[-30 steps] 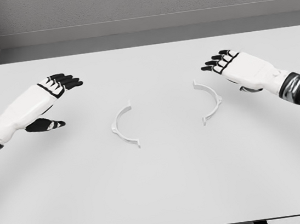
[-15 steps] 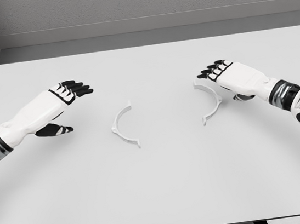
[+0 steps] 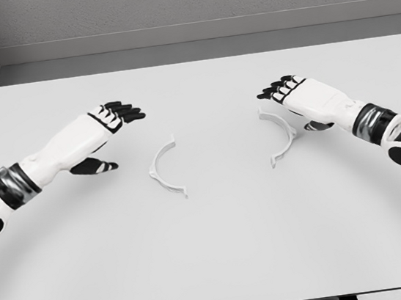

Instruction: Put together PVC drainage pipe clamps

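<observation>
Centrally two clamp halves (image 3: pixel 166 169) (image 3: pixel 280 136), apart, open hands (image 3: pixel 108 121) (image 3: pixel 297 96) flanking

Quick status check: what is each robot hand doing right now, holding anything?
Left robot hand: open, holding nothing, left of the left clamp half.
Right robot hand: open, holding nothing, over the top end of the right clamp half.

We see a wide, pale grey counter (image 3: pixel 214 252) filling most of the head view, its surface plain and matte. Its near edge runs along the bottom, where dark gaps show beneath it. Behind its far edge we find a grey wall (image 3: pixel 188 0) with a rough texture, and a lighter band (image 3: pixel 199 30) crosses its base.
</observation>
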